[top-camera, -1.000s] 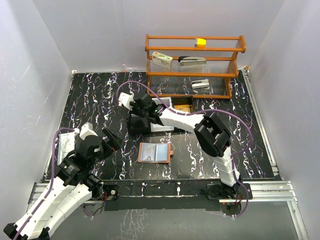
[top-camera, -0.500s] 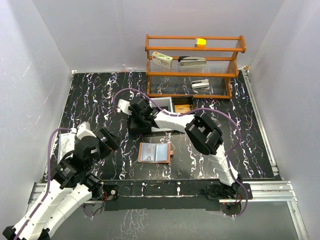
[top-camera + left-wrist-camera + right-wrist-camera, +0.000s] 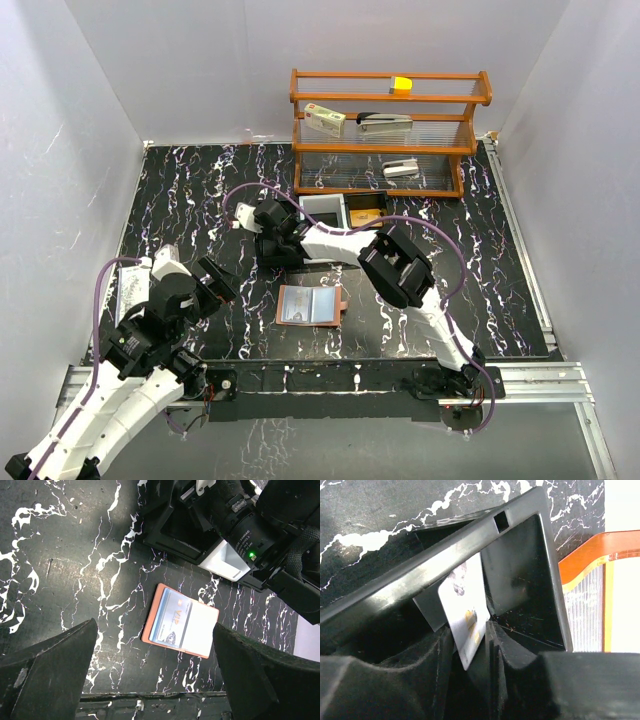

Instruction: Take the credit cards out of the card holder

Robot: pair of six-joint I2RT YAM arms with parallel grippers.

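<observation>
The salmon-brown card holder (image 3: 310,305) lies open and flat on the black marble table, near the front. A blue VIP credit card (image 3: 172,622) sits in its left pocket. My left gripper (image 3: 200,276) hangs wide open to the holder's left, holding nothing. In the left wrist view the card holder (image 3: 200,630) lies between and beyond the left gripper (image 3: 155,626). My right gripper (image 3: 270,226) reaches into a black tray (image 3: 290,256). A silver credit card (image 3: 466,611) stands tilted between the slightly parted jaws of the right gripper (image 3: 472,647), leaning on the left finger, apart from the right one.
A white tray (image 3: 324,209) and a small box with brown contents (image 3: 366,214) stand to the right of the black tray. A wooden shelf rack (image 3: 390,130) holding a stapler, a carton and a yellow block fills the back. A flat white item (image 3: 131,293) lies at the left edge.
The right gripper has moved down into the black tray and its jaws have parted a little from the silver card. The left arm has shifted slightly, still open.
</observation>
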